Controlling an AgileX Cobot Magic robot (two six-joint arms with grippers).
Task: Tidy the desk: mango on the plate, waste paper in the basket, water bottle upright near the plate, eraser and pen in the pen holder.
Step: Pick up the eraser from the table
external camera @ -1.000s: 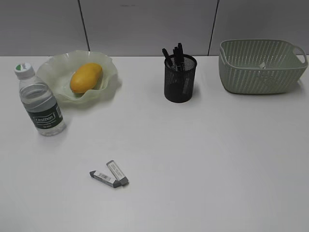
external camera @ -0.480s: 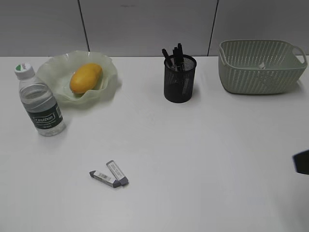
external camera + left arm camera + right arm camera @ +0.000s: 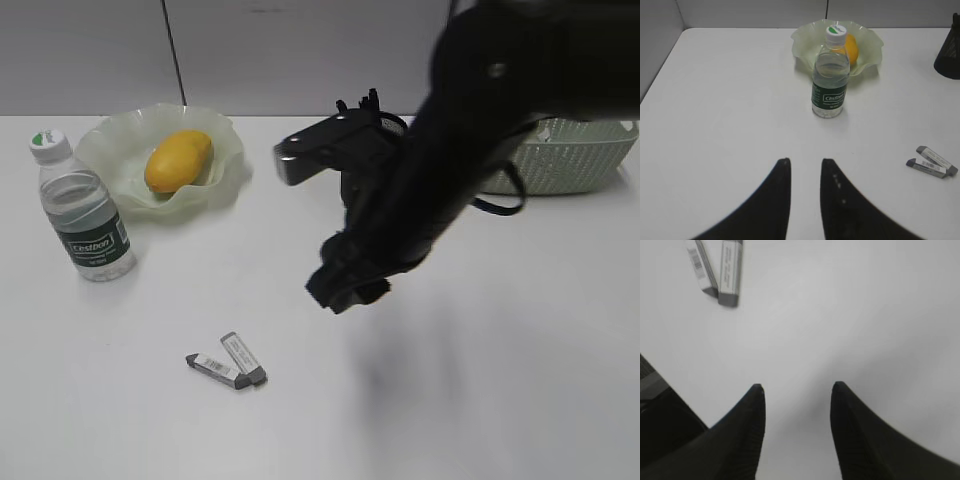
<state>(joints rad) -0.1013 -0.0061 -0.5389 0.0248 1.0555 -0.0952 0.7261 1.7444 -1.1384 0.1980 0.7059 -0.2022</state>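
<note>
Half a second ago only a dark corner showed at the right edge; now the right arm sweeps across the bench [image 3: 520, 400], its end effector [image 3: 343, 287] spread and empty, hanging above and to the right of the two erasers [image 3: 228, 362]. They lie touching, so a pinch could catch both or nudge one aside. Mango [image 3: 179, 160] sits in the plate [image 3: 120, 140], bottle [image 3: 84, 215] upright beside it. Left end effector [image 3: 805, 172] is nearly closed, idle.

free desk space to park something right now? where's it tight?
Free: the desk right of the erasers, and its left part before the water bottle. Tight: bottle against plate; right arm hangs before the pen holder.
</note>
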